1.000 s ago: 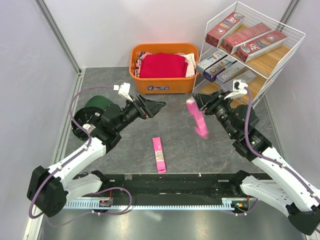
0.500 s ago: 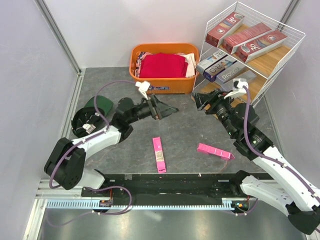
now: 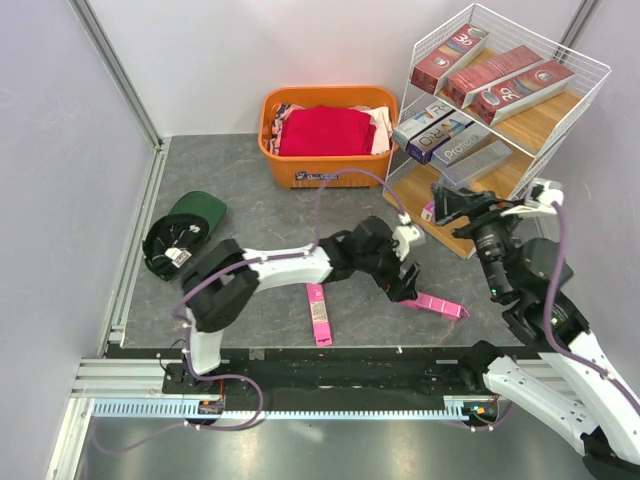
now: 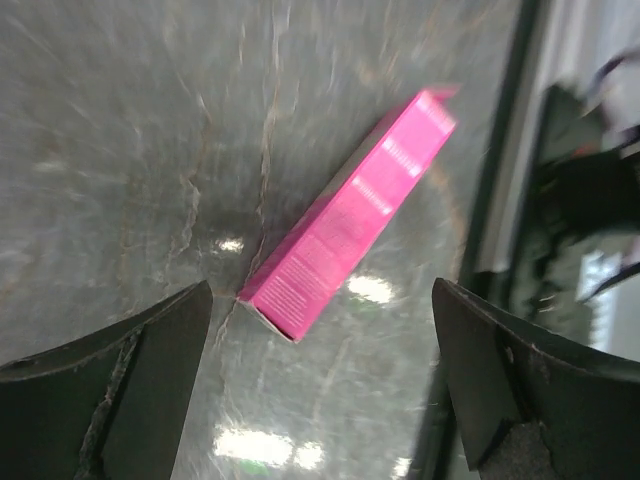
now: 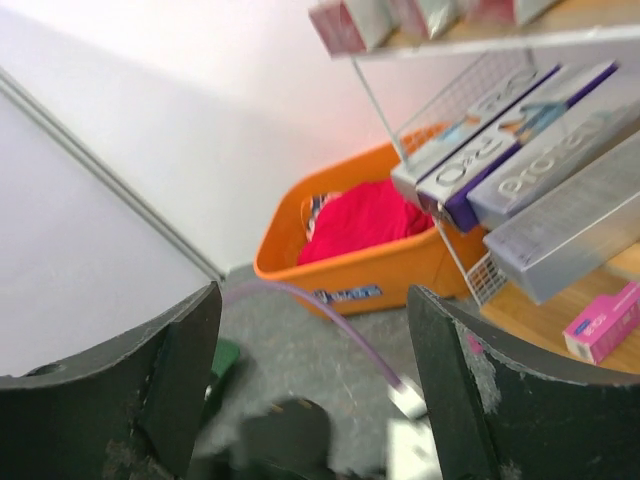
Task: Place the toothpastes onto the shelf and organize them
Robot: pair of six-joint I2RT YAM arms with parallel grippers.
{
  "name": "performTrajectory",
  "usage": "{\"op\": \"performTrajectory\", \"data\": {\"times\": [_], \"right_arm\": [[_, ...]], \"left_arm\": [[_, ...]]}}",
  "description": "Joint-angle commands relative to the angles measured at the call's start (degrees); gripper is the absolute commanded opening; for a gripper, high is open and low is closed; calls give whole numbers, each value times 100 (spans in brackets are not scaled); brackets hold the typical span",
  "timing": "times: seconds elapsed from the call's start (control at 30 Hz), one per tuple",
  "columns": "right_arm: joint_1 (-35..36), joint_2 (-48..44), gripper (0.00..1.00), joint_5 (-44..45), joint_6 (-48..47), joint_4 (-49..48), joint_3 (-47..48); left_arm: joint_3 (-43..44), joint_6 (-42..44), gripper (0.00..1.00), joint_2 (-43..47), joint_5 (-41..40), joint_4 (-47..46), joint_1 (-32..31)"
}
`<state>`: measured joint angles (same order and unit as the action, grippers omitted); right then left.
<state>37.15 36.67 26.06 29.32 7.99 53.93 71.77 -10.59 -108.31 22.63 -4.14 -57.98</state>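
Observation:
A pink toothpaste box [image 3: 437, 303] lies flat on the grey table; it also shows in the left wrist view [image 4: 350, 215]. My left gripper [image 3: 405, 283] is open just above the box's left end, with the box lying ahead of the gap between the fingers [image 4: 105, 400]. A second pink box [image 3: 318, 310] lies near the front rail. My right gripper [image 3: 447, 205] is open and empty, raised beside the shelf [image 3: 520, 150]. The shelf holds dark red boxes [image 3: 495, 75] on top, purple and silver-grey boxes [image 5: 520, 170] on the middle board and a small pink box [image 5: 600, 335] on the bottom board.
An orange basket [image 3: 290, 160] with folded red clothes stands at the back, left of the shelf; it also shows in the right wrist view [image 5: 350, 270]. A green cap [image 3: 195, 212] lies at the left. The black front rail [image 3: 330, 362] runs along the near edge.
The pink box left my right gripper and fell flat on the table. My left arm swung far right to reach over it. My right gripper drew back toward the shelf.

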Motion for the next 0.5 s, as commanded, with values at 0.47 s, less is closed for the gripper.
{"op": "performTrajectory", "data": {"times": [0.47], "right_arm": [[-14,-186,87,566,-401,36,425]], "left_arm": [[1867,1772,71,-2070,-523,1353,-680]]}}
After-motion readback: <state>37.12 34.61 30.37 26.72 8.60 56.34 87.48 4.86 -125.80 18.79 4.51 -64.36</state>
